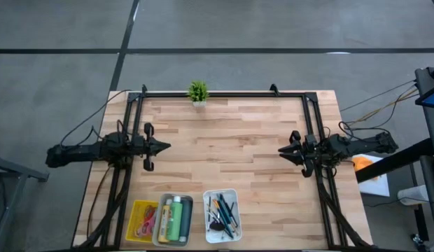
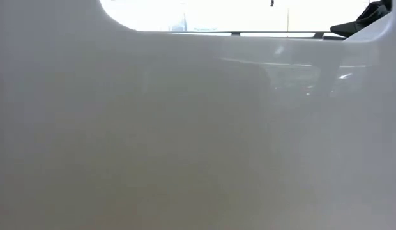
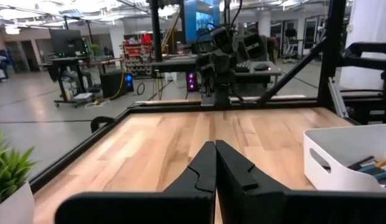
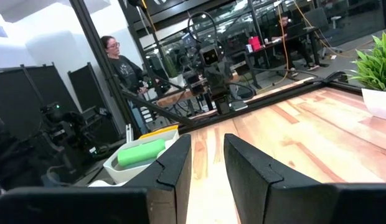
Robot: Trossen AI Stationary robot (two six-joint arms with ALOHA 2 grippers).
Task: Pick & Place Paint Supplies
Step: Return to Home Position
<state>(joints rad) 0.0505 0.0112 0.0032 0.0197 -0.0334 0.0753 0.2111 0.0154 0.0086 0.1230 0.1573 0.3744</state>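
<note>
Paint bottles [image 1: 175, 218] look light, rigid, slick: we'd pinch mid-body; brushes [image 1: 222, 210] thin, take mid-shaft. Left gripper [image 3: 215, 149] clenched empty, right gripper [image 4: 207, 140] slightly parted, empty.

arms 2 | hands 2: left hand [image 1: 165, 146], right hand [image 1: 282, 150] | trays 3, nearer the left hand: yellow tray [image 1: 136, 209], grey tray [image 1: 173, 197], white tray [image 1: 220, 192] | bottles 2 clear: yellow bottle [image 1: 165, 222], green bottle [image 1: 177, 218] | potted plant [image 1: 197, 91] 1 | persons 2 | scissors [image 1: 148, 222], brushes [image 1: 222, 213]: too small to count
</note>
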